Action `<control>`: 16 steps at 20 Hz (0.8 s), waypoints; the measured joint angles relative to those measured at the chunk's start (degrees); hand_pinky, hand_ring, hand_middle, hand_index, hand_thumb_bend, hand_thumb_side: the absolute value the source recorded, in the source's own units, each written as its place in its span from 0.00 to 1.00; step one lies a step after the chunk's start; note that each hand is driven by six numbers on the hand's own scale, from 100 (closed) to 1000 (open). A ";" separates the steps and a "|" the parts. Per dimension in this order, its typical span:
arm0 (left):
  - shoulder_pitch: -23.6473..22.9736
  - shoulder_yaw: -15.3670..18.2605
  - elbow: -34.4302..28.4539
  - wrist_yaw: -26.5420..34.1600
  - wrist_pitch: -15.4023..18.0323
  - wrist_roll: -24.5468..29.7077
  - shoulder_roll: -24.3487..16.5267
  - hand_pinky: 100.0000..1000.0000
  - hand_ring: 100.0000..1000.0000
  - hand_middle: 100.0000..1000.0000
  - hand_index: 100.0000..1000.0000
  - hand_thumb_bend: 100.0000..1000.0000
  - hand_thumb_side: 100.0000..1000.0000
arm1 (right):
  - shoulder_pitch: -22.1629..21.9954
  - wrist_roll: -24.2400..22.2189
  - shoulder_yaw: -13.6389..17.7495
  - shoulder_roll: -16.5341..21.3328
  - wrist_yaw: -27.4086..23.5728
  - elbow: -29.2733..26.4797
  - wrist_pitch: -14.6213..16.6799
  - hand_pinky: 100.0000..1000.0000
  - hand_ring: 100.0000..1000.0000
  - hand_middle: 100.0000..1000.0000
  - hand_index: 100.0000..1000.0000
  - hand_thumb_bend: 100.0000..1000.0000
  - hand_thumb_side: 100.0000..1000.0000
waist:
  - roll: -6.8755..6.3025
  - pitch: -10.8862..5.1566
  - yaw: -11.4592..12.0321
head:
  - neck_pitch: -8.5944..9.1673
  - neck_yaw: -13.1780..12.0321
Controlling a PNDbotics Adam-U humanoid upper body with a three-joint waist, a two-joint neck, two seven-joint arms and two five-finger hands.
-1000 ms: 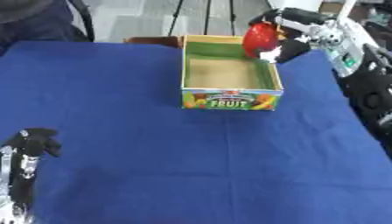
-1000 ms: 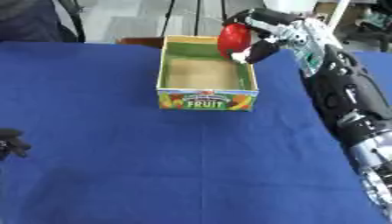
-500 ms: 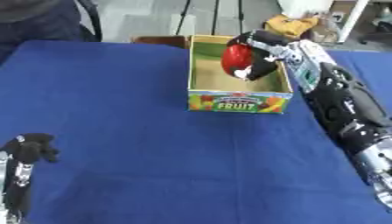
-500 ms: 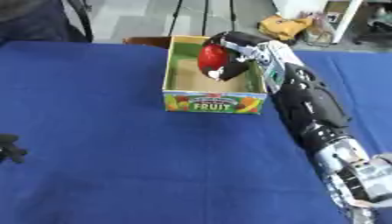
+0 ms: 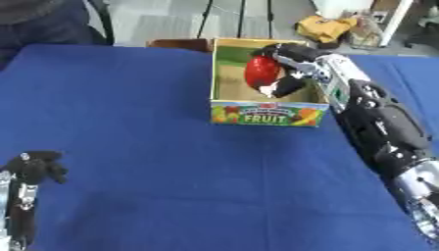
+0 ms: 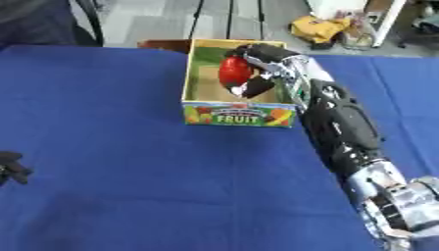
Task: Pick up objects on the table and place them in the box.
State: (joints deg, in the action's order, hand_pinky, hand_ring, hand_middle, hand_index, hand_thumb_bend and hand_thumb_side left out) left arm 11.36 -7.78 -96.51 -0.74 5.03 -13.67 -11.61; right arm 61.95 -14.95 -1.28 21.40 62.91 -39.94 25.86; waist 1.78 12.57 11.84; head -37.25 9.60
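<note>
A red rounded object (image 5: 260, 72) hangs over the inside of the cardboard fruit box (image 5: 268, 113), held low between its walls. My right hand (image 5: 290, 65) reaches in from the right and is shut on the red object, fingers curled over its top and thumb beneath. The box stands at the far middle of the blue table, its printed "FRUIT" side facing me. My left hand (image 5: 36, 168) rests near the lower left corner with its fingers curled and nothing in it.
The blue cloth (image 5: 154, 147) covers the whole table. Behind the far edge are a brown chair back (image 5: 178, 44), tripod legs and a yellow item on the floor (image 5: 324, 27). My right forearm (image 5: 381, 125) lies along the table's right side.
My right hand has carried the red object from above the box's right rim leftward and down into the box. The camera has shifted a little.
</note>
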 measured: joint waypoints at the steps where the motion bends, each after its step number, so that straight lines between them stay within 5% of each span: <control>1: 0.00 0.00 0.00 0.00 0.01 -0.01 0.00 0.52 0.27 0.31 0.50 0.96 0.80 | -0.06 0.47 -0.02 0.02 0.01 -0.22 0.14 0.39 0.58 0.85 0.97 0.00 0.61 | 0.04 -0.01 -0.17 | 0.00 -0.03; 7: -0.17 0.05 0.01 0.00 0.14 -0.14 0.00 0.52 0.27 0.31 0.50 0.96 0.79 | -0.46 2.48 -0.20 0.91 -0.29 -2.23 0.35 0.42 0.60 0.85 0.96 0.00 0.74 | 0.46 -0.32 -1.21 | 0.00 -0.25; 16: -0.24 0.14 0.04 -0.02 0.25 -0.26 0.00 0.52 0.27 0.31 0.50 0.96 0.79 | -0.47 2.70 -0.80 1.57 -0.52 -3.28 0.51 0.44 0.62 0.86 0.97 0.00 0.72 | 0.62 -0.91 -1.60 | 0.05 -0.47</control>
State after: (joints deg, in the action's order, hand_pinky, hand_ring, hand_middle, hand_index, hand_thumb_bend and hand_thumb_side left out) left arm 11.12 -7.64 -96.47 -0.76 5.29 -13.93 -11.61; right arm 61.48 -12.26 -2.09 22.97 62.39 -43.22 26.38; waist 2.40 11.65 10.24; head -37.20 9.13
